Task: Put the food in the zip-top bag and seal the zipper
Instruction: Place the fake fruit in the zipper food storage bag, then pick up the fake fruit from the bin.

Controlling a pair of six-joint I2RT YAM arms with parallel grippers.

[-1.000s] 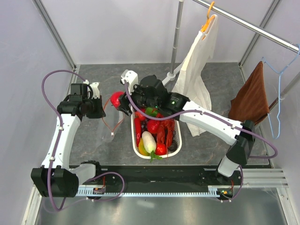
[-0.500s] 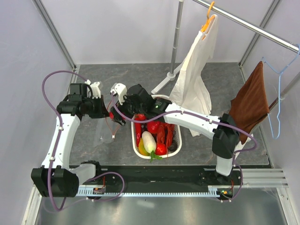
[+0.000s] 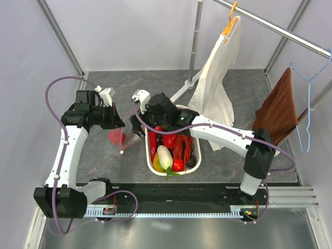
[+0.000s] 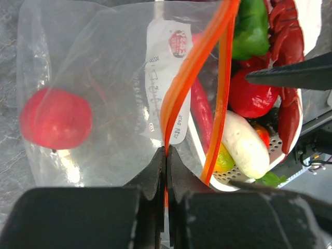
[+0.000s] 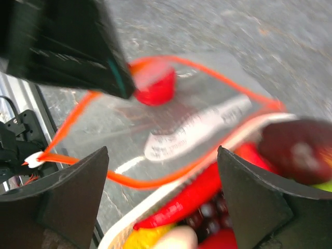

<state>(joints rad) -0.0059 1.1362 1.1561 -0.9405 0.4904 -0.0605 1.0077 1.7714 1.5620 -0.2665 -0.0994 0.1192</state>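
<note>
My left gripper [image 4: 166, 151] is shut on the orange-red zipper [image 4: 193, 65], holding the mouth of the clear zip-top bag [image 3: 120, 148] open at the left of the table. One round red fruit [image 4: 56, 118] lies inside the bag [image 5: 207, 122]. Just right of the bag mouth, my right gripper [image 5: 163, 179] stands open and empty at the basket's far-left rim. The rest of the food fills the white basket [image 3: 194, 157]: green pepper [image 4: 251, 28], red lobster [image 4: 288, 39], white radish [image 4: 243, 144], a dark purple bulb [image 5: 298, 150].
A long red toy chili [image 5: 193, 199] lies along the basket's left side. A white cloth [image 3: 215, 78] hangs from a pole stand at the back. A brown towel [image 3: 277, 111] hangs at the right. The arms' base rail [image 3: 176, 199] runs along the near edge.
My right gripper carried the red fruit left to the bag mouth, opened and let it go. The fruit now lies inside the bag. The left gripper kept its hold.
</note>
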